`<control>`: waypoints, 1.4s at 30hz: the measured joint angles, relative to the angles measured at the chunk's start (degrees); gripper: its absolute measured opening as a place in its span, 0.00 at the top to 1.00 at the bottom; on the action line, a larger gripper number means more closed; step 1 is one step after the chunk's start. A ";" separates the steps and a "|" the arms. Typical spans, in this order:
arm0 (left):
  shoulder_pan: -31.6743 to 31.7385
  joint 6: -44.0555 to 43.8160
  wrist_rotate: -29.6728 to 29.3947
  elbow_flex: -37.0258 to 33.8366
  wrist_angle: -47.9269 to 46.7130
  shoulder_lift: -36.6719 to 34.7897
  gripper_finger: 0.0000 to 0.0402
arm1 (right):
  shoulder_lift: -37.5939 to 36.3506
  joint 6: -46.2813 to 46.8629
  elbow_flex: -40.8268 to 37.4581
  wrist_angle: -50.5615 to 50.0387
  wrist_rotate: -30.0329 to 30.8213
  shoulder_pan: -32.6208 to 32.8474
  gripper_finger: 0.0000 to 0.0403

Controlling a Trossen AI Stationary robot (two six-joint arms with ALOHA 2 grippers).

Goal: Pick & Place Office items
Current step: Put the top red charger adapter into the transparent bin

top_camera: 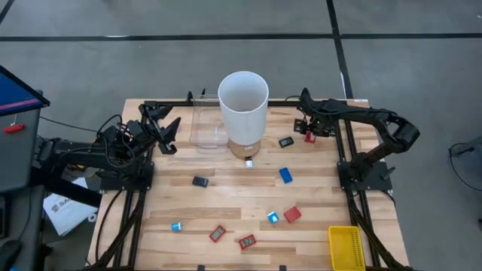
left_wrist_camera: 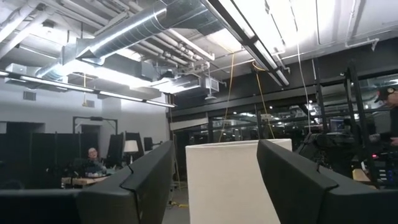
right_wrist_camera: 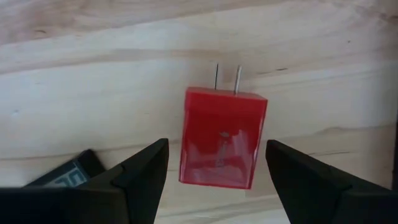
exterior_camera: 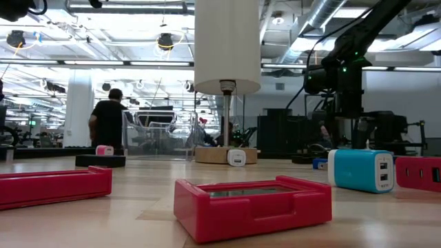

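Both jaws part open; right gripper above red charger; left gripper raised, level.

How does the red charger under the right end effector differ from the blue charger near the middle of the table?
The red charger lies in the table's far right part, between the open fingers of the right end effector; the blue charger lies out in the open, with no arm near it. The red charger's two prongs show plainly; the blue charger's cannot be made out. Both are small blocky pieces lying on the wood.

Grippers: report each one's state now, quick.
Left gripper: open, empty, facing the white cylinder.
Right gripper: open, above the red plug block, not gripping it.
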 joint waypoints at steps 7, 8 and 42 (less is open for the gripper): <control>-1.16 0.03 0.14 0.00 -0.02 0.00 0.43 | 0.00 1.29 0.00 -0.04 0.00 0.00 0.35; -1.22 0.04 0.14 0.00 -0.02 0.00 0.43 | 0.00 1.29 0.00 -0.06 0.00 0.00 0.35; -1.31 0.17 0.12 0.00 0.02 0.00 0.43 | 0.00 -0.50 -5.64 7.29 0.31 -1.18 0.35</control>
